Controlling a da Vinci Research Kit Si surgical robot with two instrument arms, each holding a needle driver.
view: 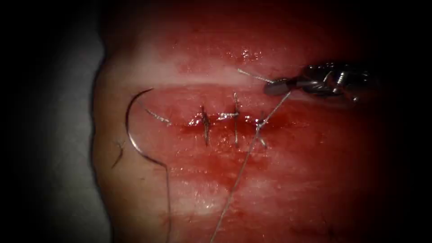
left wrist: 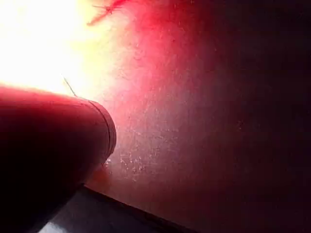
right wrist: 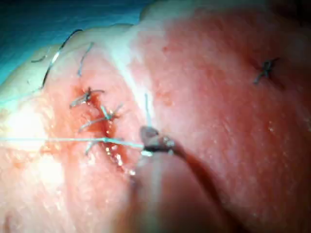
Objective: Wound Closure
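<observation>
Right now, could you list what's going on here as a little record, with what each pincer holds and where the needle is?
Right pincer: shut on the thread, right of the cut
Left arm's shaft: seen in the left wrist view, holding unknown
Needle: lies free on the tissue, left of the cut, held by nothing
Stitches: several across the cut
Red fluid: along the cut

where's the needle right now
In the endoscope view the needle lies loose on the tissue, left of the cut, held by neither tool.
</observation>
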